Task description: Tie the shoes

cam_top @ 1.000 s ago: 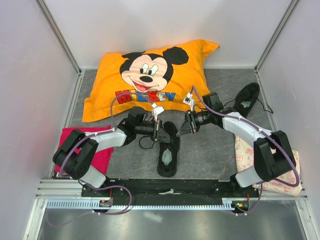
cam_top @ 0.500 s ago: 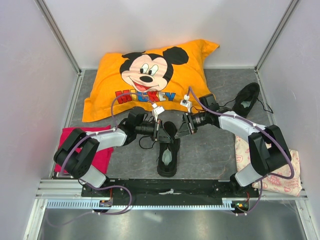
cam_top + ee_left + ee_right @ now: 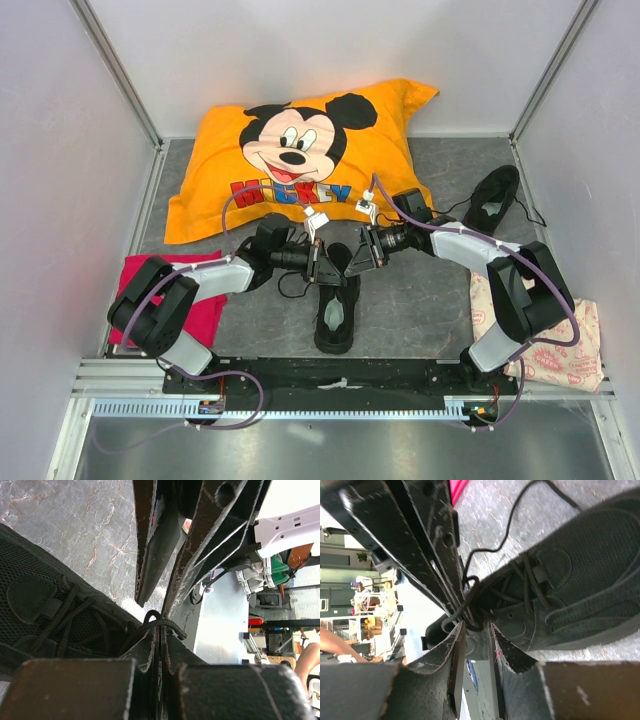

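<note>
While pinching a lace [image 3: 159, 623] in the clenched left gripper [image 3: 318, 263] at frame centre | poising the right gripper [image 3: 352, 258] alongside, jaws parted, tips at the same lace loop | showing one shoe [image 3: 335, 305] beneath both grippers | showing the other shoe [image 3: 493, 200] at upper right, apart from the pillow [image 3: 300, 150]

Light falls evenly from overhead, bright enough to bleach the white walls [image 3: 330, 50] a little and make the orange pillow [image 3: 300, 160] glow. Shadows under the arms [image 3: 215, 275] are short and soft. The black shoe [image 3: 336, 305] swallows detail. Up close, the left fingers [image 3: 75, 690] and right fingers [image 3: 420, 685] are dark, blurry slabs. The lace [image 3: 160, 624] is crisp, and the room beyond the table [image 3: 75, 525] is washed out.
</note>
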